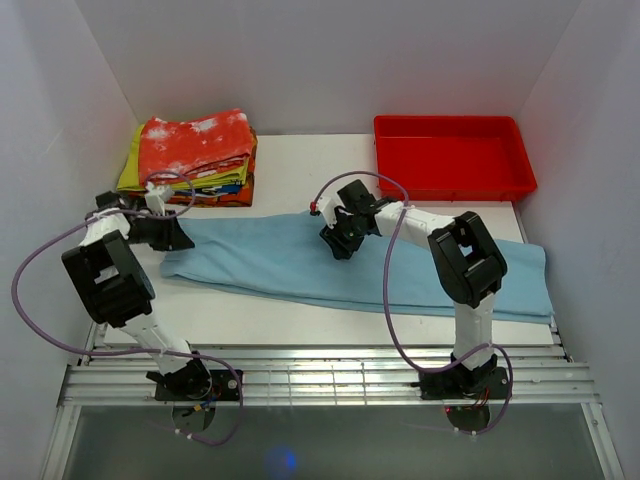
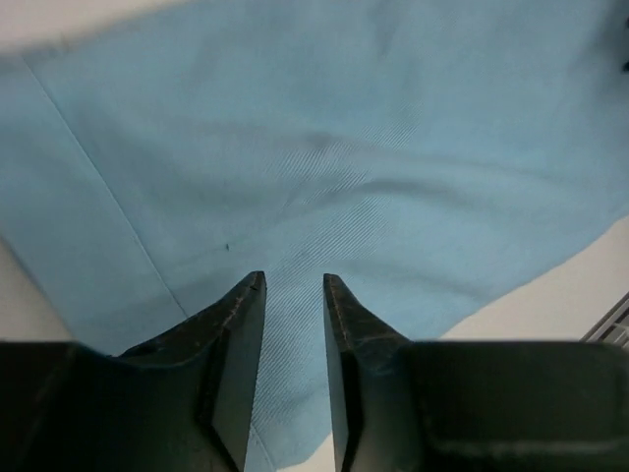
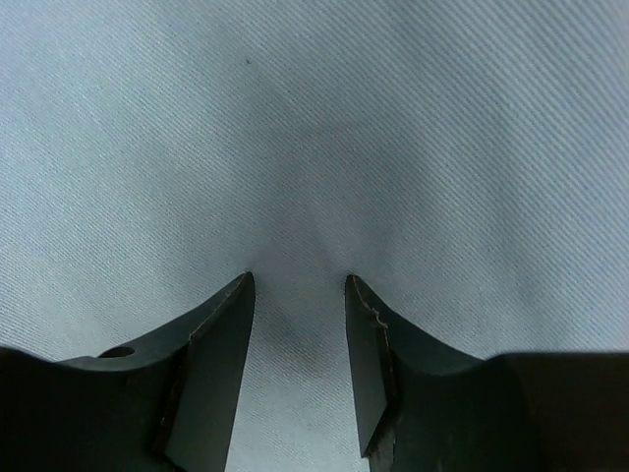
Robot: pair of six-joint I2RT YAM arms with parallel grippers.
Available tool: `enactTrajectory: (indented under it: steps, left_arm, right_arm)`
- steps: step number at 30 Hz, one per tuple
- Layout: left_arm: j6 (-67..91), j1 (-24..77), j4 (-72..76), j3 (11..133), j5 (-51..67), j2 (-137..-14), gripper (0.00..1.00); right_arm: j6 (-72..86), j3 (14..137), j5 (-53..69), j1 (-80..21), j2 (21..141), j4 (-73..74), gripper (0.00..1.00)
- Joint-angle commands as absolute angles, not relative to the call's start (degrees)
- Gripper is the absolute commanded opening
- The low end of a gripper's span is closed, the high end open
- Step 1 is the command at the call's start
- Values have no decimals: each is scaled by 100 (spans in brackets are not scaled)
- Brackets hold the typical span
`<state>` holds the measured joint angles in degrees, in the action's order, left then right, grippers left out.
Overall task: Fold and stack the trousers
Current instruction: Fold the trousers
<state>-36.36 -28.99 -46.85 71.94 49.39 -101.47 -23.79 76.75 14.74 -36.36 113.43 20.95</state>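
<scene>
The light sky-blue trousers (image 1: 300, 265) lie flat in a long band across the table, from the left arm to the right edge. My left gripper (image 1: 180, 240) sits low over their left end. In the left wrist view its jaws (image 2: 295, 280) stand a little apart with nothing between them, and the blue fabric (image 2: 344, 147) lies under them near its hem. My right gripper (image 1: 336, 248) is over the middle of the trousers by their far edge. In the right wrist view it (image 3: 300, 280) is open, with its tips down on the fabric (image 3: 344, 128).
A stack of folded clothes (image 1: 195, 155), with a red-and-white mottled garment on top, stands at the back left just behind the left gripper. A red tray (image 1: 455, 155) stands at the back right. White walls close in three sides. A metal rail (image 1: 320, 375) runs along the near edge.
</scene>
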Motion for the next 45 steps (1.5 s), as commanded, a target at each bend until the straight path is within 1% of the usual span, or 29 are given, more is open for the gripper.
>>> enactTrajectory:
  steps: [1,2,4,5,8,9,11,13,14,15,16,17,19,22,24,25,29,30,32,33,35,37,39,45]
  left_arm:
    - [-4253,-3015,-4844,6419,4001,-10415,38]
    - [-4297,-3049,-4764,6268,3616,-10415,35]
    - [-4473,-3216,-4571,5935,3289,-10397,33]
    - [-4552,-3286,-4562,5880,3157,-10389,29]
    - [-4877,-3585,-4684,5801,2883,-10371,24]
    - [-4974,-3708,-4745,5809,2796,-10345,24]
    - [-5316,-3814,-4825,5862,2777,-10231,24]
    - [-5605,-3911,-4974,5950,2960,-10099,32]
    - [-5694,-3937,-5166,6107,3092,-9968,38]
    - [-5756,-3946,-5255,6204,3216,-9897,50]
    - [-5809,-3946,-5343,6283,3547,-9809,55]
    - [-5818,-3946,-5483,6362,3716,-9635,59]
    - [-5792,-3929,-5537,6547,4163,-9449,62]
    - [-5581,-3894,-5537,6636,4612,-9168,63]
    - [-5415,-3815,-5398,6592,4684,-8984,63]
    - [-5353,-3797,-5309,6470,4693,-8913,64]
    - [-5133,-3762,-4852,6030,4650,-8710,64]
    - [-5098,-3762,-4730,5968,4589,-8701,64]
    - [-4966,-3762,-4597,5819,4509,-8675,64]
    - [-4957,-3753,-4562,5775,4491,-8657,64]
    - [-4817,-3762,-4396,5643,4465,-8614,64]
    - [-4685,-3762,-4325,5581,4421,-8604,65]
    - [-4615,-3762,-4254,5546,4369,-8639,64]
    - [-4474,-3762,-4105,5511,4087,-8815,64]
  right_arm:
    - [-2426,7656,1845,-3656,11637,2698,48]
    - [-2426,7620,2028,-3665,11637,2811,47]
    - [-2391,7463,2118,-3718,11567,2865,46]
    - [-2338,7384,2179,-3744,11523,2874,45]
    - [-2163,6962,2573,-3875,11295,2856,41]
    - [-2153,6839,2671,-3989,11207,2813,38]
    - [-2092,6461,2812,-4113,10856,2655,37]
    - [-1961,6381,2961,-4157,10514,2445,38]
    - [-1864,6459,2979,-4140,10425,2365,42]
    - [-1768,6564,2988,-4079,10337,2312,45]
    - [-1706,6705,2988,-4026,10223,2216,47]
    - [-1609,7028,3014,-3947,10169,2128,50]
    - [-1355,7433,3120,-3684,10160,2004,53]
    - [-1004,8181,3146,-3384,10370,1750,59]
    - [-888,8575,3112,-3227,10546,1468,64]
    - [-809,8726,3146,-3173,10817,1442,64]
    - [163,9412,3996,-2962,11635,1310,67]
    - [332,9439,4138,-2936,11741,1075,72]
    - [719,9422,4550,-2936,12005,801,78]
    - [1173,9422,4675,-2944,12171,495,84]
    - [1633,9378,4877,-2944,12339,160,87]
    - [2021,9378,4922,-2979,12558,-200,87]
    - [2222,9413,4983,-3023,12734,-246,86]
    - [3048,8905,5484,-3164,12990,-1045,71]
